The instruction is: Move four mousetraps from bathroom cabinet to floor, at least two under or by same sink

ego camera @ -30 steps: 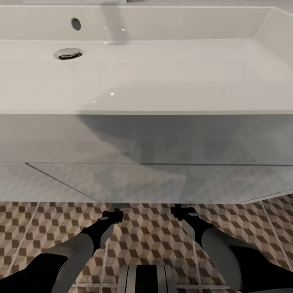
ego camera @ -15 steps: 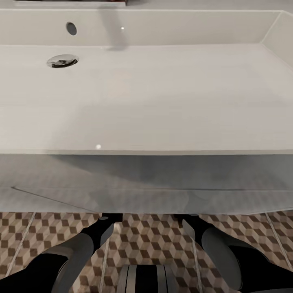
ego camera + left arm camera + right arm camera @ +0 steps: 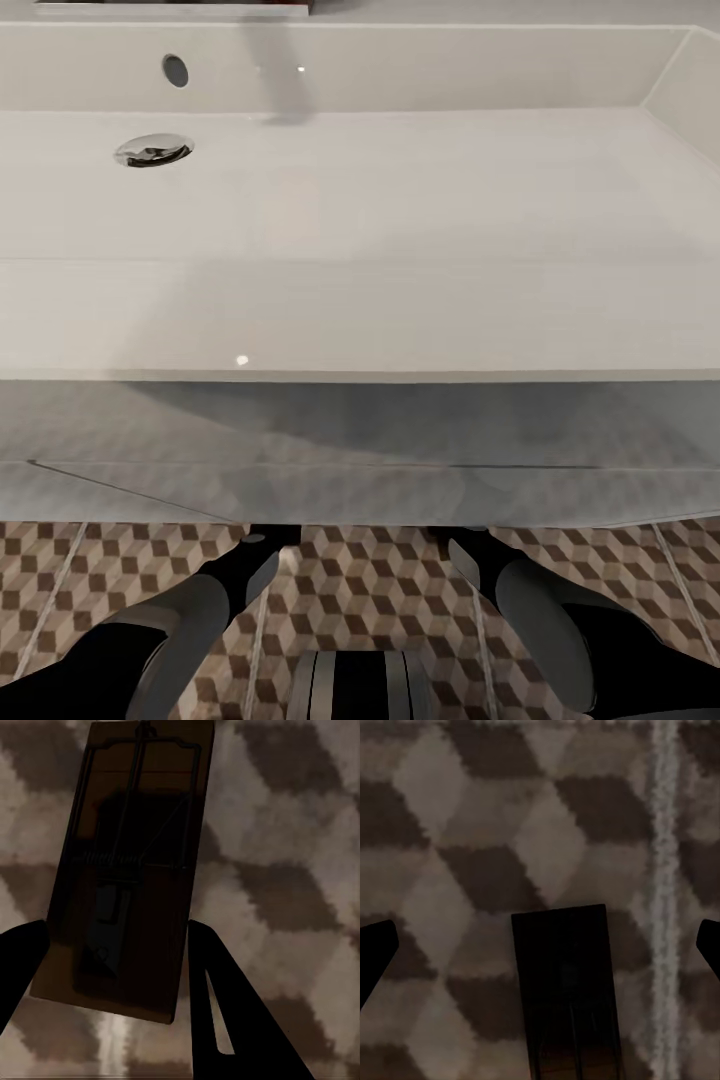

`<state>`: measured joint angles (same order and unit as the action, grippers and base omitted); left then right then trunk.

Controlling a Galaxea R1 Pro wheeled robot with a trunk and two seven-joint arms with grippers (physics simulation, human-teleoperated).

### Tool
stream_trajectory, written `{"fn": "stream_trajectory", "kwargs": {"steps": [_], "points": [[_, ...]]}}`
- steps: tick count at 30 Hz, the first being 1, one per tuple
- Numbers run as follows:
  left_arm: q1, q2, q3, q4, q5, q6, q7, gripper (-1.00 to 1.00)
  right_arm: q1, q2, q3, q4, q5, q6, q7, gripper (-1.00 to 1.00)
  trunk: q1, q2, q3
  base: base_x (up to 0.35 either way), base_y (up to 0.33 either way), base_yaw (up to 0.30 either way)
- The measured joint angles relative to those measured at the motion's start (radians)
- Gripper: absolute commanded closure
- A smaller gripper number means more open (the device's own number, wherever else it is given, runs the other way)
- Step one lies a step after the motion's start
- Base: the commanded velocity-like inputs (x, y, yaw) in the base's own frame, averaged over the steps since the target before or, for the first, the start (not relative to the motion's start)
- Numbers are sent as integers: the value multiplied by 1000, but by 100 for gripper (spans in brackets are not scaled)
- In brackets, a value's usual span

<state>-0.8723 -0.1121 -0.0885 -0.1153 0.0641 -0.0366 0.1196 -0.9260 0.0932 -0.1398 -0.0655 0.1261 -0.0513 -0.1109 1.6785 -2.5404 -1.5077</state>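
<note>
The white bathroom sink [image 3: 400, 220] spans the head view above the bathroom floor [image 3: 360, 580]. The left wrist view shows a mousetrap [image 3: 127, 870] between the left fingers [image 3: 217, 997], apparently clenched on it. The right fingers [image 3: 376, 945] are spread wide around another mousetrap [image 3: 566, 982].

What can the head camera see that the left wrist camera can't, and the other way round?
Head camera: the big white sink with its shiny drain, and the robot arms reaching under it. Left wrist camera: a brown mousetrap up close, between the black fingers of the left tool. Both: the cube-patterned floor.
</note>
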Motion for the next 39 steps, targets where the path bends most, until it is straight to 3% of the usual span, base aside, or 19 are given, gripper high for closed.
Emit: {"fn": "stream_trajectory", "kwargs": {"steps": [39], "points": [[0,5,8,27,7,50,0,100,0,1,1,0,2,-1,0,-100,0,0,0,0,0,0]]}}
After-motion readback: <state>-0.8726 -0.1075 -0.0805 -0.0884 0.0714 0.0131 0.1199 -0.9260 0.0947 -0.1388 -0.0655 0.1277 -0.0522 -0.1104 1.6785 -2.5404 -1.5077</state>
